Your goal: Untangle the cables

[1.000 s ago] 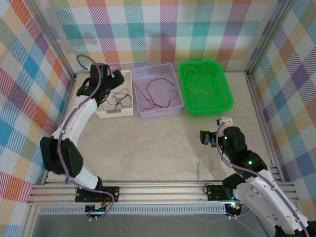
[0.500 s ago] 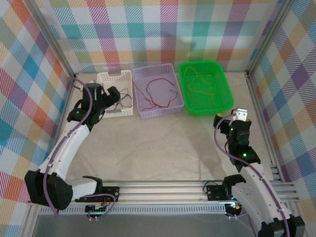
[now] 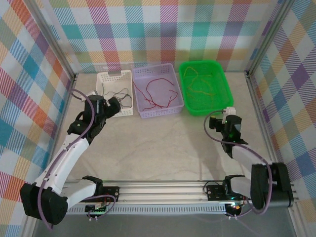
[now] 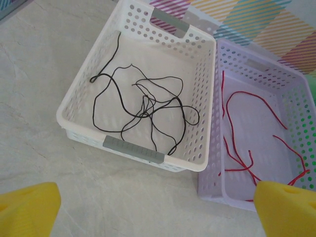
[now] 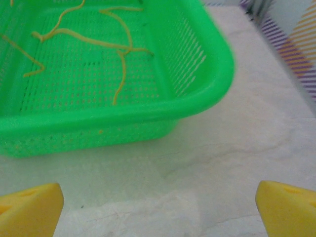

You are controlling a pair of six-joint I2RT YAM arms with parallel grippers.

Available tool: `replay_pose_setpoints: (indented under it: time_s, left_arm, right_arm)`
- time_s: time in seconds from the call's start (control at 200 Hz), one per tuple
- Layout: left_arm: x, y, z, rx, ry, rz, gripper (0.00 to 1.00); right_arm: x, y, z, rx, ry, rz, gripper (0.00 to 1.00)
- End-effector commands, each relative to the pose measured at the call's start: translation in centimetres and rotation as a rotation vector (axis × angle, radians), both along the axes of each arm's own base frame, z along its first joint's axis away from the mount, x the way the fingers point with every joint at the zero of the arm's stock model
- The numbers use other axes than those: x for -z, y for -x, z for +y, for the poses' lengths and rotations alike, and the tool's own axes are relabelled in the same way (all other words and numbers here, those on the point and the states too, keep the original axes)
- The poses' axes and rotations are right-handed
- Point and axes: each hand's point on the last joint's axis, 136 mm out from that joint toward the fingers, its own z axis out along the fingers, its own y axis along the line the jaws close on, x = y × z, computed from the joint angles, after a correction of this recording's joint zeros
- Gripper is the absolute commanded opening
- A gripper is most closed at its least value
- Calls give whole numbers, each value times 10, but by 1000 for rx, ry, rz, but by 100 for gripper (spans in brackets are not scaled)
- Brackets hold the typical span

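Note:
The cables lie apart in three baskets along the back of the table. A black cable [image 4: 143, 106] [image 3: 121, 96] is looped in the white basket [image 4: 133, 148] [image 3: 114, 113]. A red cable [image 4: 247, 158] [image 3: 155, 94] lies in the lilac basket [image 4: 217, 163] [image 3: 160, 111]. A yellow-orange cable [image 5: 121, 54] [image 3: 197, 86] lies in the green basket [image 5: 123, 116] [image 3: 207, 109]. My left gripper [image 4: 158, 212] [image 3: 109, 106] hovers open just in front of the white basket, holding nothing. My right gripper [image 5: 158, 207] [image 3: 224, 118] stands open over bare table in front of the green basket's right corner.
Checked walls and metal posts [image 3: 256, 94] close in the table on three sides. An aluminium rail [image 3: 158, 190] with both arm bases runs along the near edge. Bare tabletop [image 3: 158, 143] stretches between the arms, in front of the baskets.
My left gripper has drawn back from over the white basket to the table in front of it. The right arm has swung, bringing its gripper closer to the green basket. Both stayed open.

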Motion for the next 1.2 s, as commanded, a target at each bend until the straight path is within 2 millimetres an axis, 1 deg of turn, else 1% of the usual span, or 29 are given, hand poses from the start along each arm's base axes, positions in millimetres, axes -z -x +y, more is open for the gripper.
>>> replay_pose_setpoints:
  time_s: [0.0,0.07,0.11,0.19,0.215,0.28,0.365,0.44,0.485,0.495,0.51,0.625,0.705,0.74,0.845,0.97,1.09,1.195]
  left_arm:
    - [-7,2,5,-10,-35,-42,100]
    - [-2,6,5,-8,-37,-37,100]
    - [-1,7,4,-3,-29,-45,100]
    - [1,9,2,13,-25,-56,100]
    - [0,10,1,21,-27,-62,100]
    - [-2,12,1,32,-44,-68,100]
    - [-2,16,3,33,-59,-82,100]
    - [0,20,5,30,-53,-106,100]
    - [8,24,6,33,-54,-95,100]
    - [4,22,5,33,-46,-120,100]
    - [4,22,5,32,-44,-130,100]
    - [21,27,4,48,-40,-120,100]
    - [27,29,-3,110,-68,-111,100]
    - [31,30,-3,126,-96,-102,100]
    - [40,34,6,110,-164,-85,100]
    - [59,35,28,15,-256,-69,100]
    - [78,29,36,-2,-346,-38,100]
    - [95,21,41,-12,-371,-19,100]
  right_arm:
    - [-23,-21,20,-122,-19,-149,100]
    - [-16,-28,26,-155,-33,-134,100]
    - [-12,-32,30,-172,-46,-97,100]
    - [-13,-38,38,-214,-84,-130,100]
    - [-9,-38,39,-222,-87,-124,100]
    - [0,-40,31,-171,-84,-141,100]
    - [9,-41,26,-141,-84,-142,100]
    - [11,-43,26,-143,-98,-124,100]
    - [12,-46,21,-129,-116,-114,100]
    - [12,-46,20,-126,-123,-109,100]
    - [12,-47,19,-126,-132,-106,100]
    - [12,-46,18,-127,-134,-108,100]
    - [11,-47,18,-127,-135,-111,100]
    - [11,-47,18,-127,-135,-112,100]
    - [11,-46,18,-126,-135,-110,100]
    - [12,-46,18,-127,-135,-109,100]
    - [11,-47,18,-126,-135,-111,100]
    - [11,-47,18,-126,-136,-111,100]
